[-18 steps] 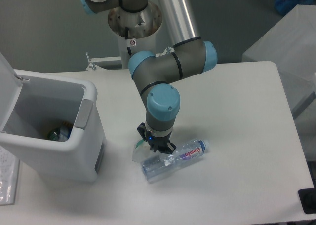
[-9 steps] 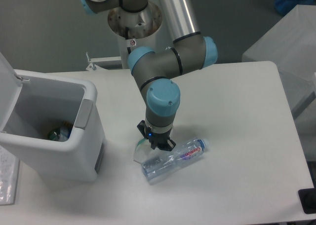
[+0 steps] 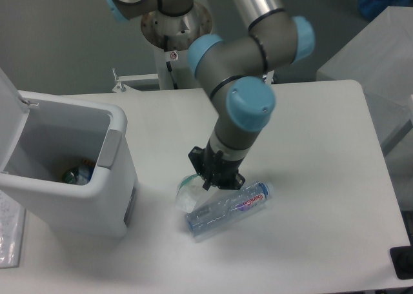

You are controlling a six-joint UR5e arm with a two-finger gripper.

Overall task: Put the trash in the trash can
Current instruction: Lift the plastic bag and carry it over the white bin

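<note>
Two trash items are near the front of the white desk (image 3: 310,146): a crushed clear water bottle (image 3: 227,208) with a red-blue label, lying on its side with its cap end toward the right, and, lifted above its left end, a crumpled white wad (image 3: 186,193) with a green bit. Directly above the bottle, the claw (image 3: 215,176) points down, clenched on the wad. Left, the boxy white trash can (image 3: 84,197) stands with lid (image 3: 8,110) raised, grey latch panel on its rim, some items visible inside.
</note>
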